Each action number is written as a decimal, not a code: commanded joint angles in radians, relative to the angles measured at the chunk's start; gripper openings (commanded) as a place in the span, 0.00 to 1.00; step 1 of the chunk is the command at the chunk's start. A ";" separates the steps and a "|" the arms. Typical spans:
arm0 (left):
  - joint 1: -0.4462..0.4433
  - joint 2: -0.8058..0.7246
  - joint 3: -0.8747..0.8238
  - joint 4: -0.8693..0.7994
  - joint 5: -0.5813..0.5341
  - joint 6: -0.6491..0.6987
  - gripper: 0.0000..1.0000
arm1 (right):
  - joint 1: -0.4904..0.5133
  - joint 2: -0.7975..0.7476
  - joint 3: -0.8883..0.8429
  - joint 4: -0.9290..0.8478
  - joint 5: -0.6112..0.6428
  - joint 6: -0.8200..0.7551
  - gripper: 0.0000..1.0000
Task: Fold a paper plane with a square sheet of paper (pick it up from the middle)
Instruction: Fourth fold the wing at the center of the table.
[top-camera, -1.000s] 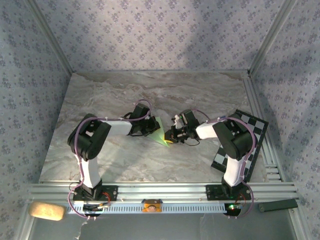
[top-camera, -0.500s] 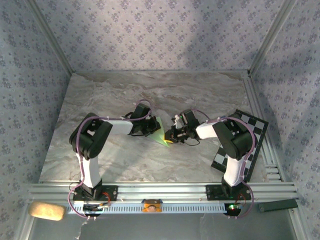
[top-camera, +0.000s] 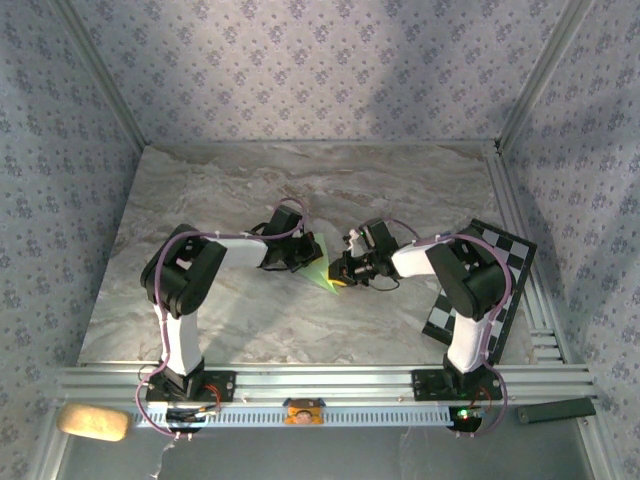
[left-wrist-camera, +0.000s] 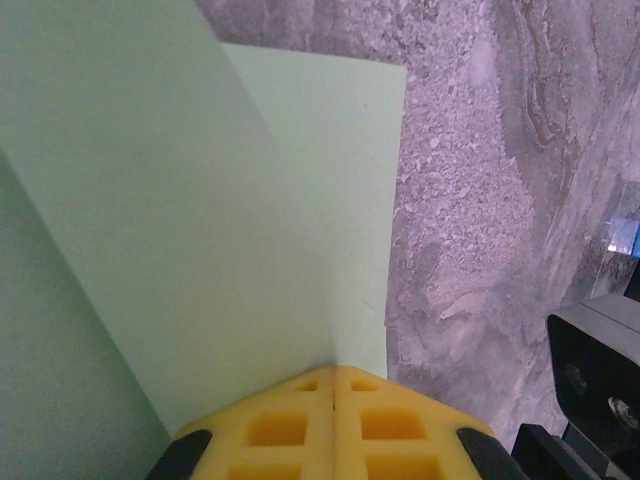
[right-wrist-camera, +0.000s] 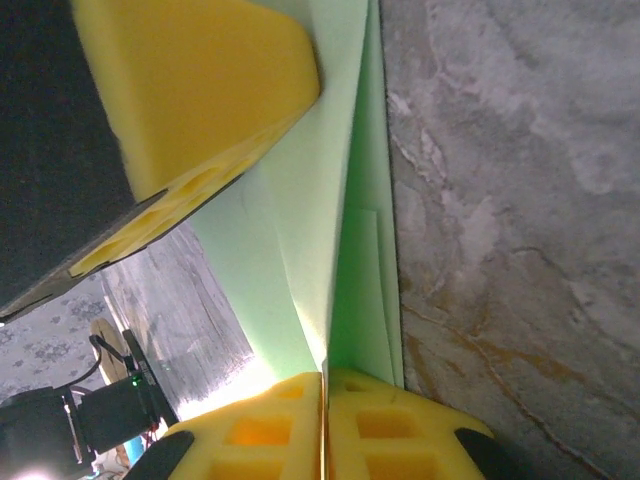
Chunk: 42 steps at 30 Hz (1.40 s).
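Observation:
The square sheet of paper (top-camera: 320, 272) is pale green and folded into a pointed, layered paper plane shape, held just above the middle of the marble table. My left gripper (top-camera: 306, 256) is shut on its left end. In the left wrist view the yellow pads (left-wrist-camera: 333, 368) press together with the paper's flaps (left-wrist-camera: 200, 200) fanning out ahead. My right gripper (top-camera: 339, 272) is just starting to open at the other end. Its pads (right-wrist-camera: 324, 375) are at the crease of the layered paper (right-wrist-camera: 320, 230), and the left gripper's yellow finger (right-wrist-camera: 190, 100) shows at upper left.
A black-and-white checkered board (top-camera: 480, 285) lies at the table's right edge behind the right arm. A beige pad (top-camera: 92, 422) and a dark bar (top-camera: 555, 410) lie below the front rail. Patterned walls close in the table on three sides.
The left gripper has barely moved, and the green paper still shows as a wedge between the grippers. The right arm has barely moved.

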 joint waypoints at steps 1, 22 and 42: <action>-0.004 0.047 0.003 -0.090 -0.016 0.020 0.03 | 0.014 -0.008 -0.005 -0.168 0.056 -0.052 0.12; -0.003 0.057 0.008 -0.089 -0.012 0.022 0.03 | 0.023 -0.028 -0.034 -0.249 0.092 -0.102 0.08; -0.003 0.057 0.001 -0.088 -0.013 0.020 0.02 | 0.024 -0.036 -0.046 -0.282 0.069 -0.132 0.07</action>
